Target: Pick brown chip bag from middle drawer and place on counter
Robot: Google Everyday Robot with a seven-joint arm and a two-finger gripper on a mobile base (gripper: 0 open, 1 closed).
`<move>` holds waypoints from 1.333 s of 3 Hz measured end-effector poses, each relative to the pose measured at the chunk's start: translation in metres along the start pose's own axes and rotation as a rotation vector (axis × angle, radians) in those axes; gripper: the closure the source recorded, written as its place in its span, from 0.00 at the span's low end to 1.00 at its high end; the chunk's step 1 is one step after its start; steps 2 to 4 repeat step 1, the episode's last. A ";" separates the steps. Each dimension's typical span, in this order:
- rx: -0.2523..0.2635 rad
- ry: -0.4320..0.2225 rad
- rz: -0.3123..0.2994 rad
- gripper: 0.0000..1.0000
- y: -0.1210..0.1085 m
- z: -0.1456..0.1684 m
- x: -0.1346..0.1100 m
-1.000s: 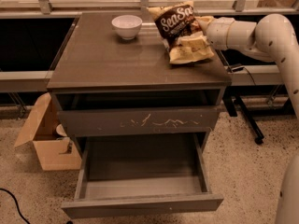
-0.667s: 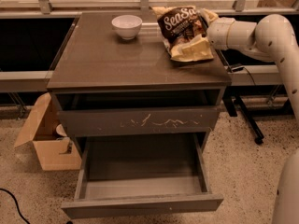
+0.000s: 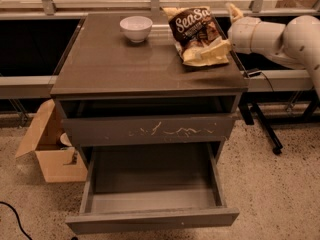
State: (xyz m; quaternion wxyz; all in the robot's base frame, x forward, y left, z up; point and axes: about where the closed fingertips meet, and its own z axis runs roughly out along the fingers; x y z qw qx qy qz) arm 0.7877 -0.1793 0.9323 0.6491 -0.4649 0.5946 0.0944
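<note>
The brown chip bag [image 3: 196,33] lies on the counter [image 3: 125,69] at its back right, with the white "Sea Salt" script facing up. My gripper [image 3: 232,13] is just past the counter's right edge, right of the bag and a little apart from its upper corner. The white arm reaches in from the right. The middle drawer [image 3: 152,218] is pulled out, its plain front panel facing me, and its inside is empty.
A white bowl [image 3: 136,28] stands on the counter at the back, left of the bag. The drawer front with white scratches [image 3: 150,130] is closed above the open drawer. An open cardboard box [image 3: 50,149] sits on the floor at left. A wheeled stand leg [image 3: 262,129] is at right.
My gripper has drawn back to the right, off the bag. The bag now rests on the counter by itself, lying flatter.
</note>
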 end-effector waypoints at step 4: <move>0.041 -0.060 -0.079 0.00 0.016 -0.053 -0.042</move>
